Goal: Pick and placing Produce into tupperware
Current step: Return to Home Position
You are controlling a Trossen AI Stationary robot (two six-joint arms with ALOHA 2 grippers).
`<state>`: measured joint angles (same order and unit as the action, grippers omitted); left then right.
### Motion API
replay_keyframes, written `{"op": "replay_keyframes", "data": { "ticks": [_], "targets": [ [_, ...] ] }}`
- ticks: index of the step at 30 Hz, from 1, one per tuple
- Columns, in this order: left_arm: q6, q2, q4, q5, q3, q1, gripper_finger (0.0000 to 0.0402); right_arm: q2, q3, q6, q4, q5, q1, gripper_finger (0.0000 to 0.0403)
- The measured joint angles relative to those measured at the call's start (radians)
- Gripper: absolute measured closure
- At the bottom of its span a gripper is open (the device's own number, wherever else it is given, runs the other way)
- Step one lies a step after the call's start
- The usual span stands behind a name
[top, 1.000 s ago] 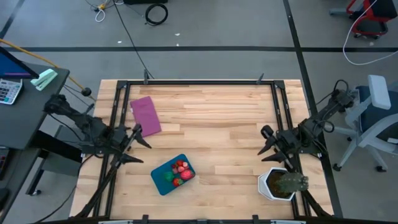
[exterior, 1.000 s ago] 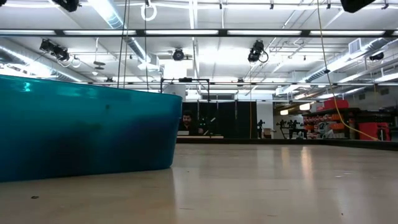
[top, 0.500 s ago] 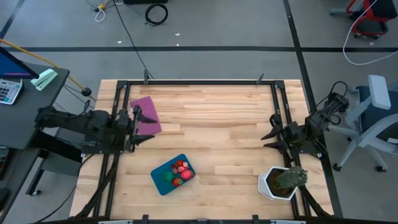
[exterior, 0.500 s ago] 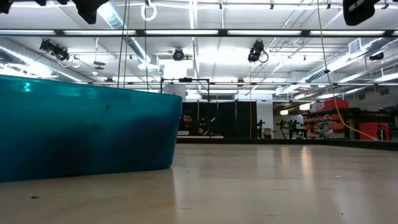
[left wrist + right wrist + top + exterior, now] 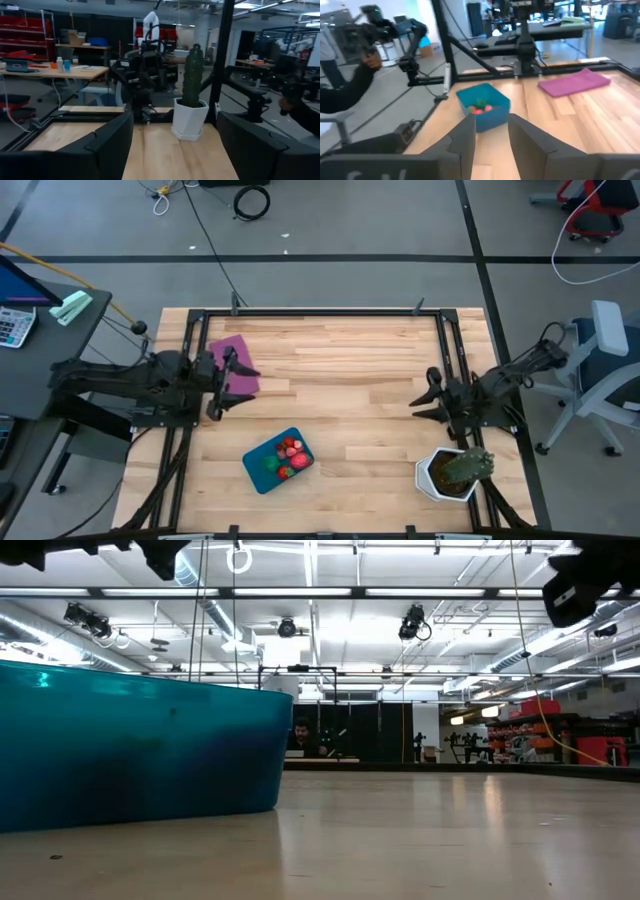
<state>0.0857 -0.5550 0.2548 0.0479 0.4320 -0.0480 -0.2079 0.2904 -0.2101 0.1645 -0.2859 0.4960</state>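
All visible produce [image 5: 289,455] lies in the teal tupperware [image 5: 256,478], and the left gripper [image 5: 226,381] and right gripper [image 5: 421,394] hang empty with fingers apart, so probably the purple rectangle is next.

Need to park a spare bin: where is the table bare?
Widest bare wood: the middle of the table, between the purple rectangle and the right tool. Also free: the strip between the tupperware and the potted plant. Crowded: the left edge, where the left tool hangs over the purple rectangle.
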Motion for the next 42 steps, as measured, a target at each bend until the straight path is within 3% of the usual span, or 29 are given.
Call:
{"op": "replay_keyframes", "data": {
  "ticks": [18, 27, 34, 42],
  "targets": [
    [0.030, -0.074, 0.088, 0.198, 0.000, 0.219, 0.0111, 0.104, -0.071, 0.072, -0.092, 0.350, -0.303, 0.0279],
    [0.015, -0.144, 0.102, 0.201, 0.001, 0.248, 0.0111, 0.104, -0.218, 0.005, -0.275, 0.429, -0.379, 0.0279],
    [0.012, -0.229, 0.122, 0.234, 0.001, 0.259, 0.0111, 0.104, -0.248, -0.024, -0.273, 0.435, -0.407, 0.0279],
    [0.035, -0.111, 0.041, 0.273, 0.000, 0.302, 0.0111, 0.104, -0.248, -0.059, -0.267, 0.487, -0.409, 0.0279]
  ]
}}
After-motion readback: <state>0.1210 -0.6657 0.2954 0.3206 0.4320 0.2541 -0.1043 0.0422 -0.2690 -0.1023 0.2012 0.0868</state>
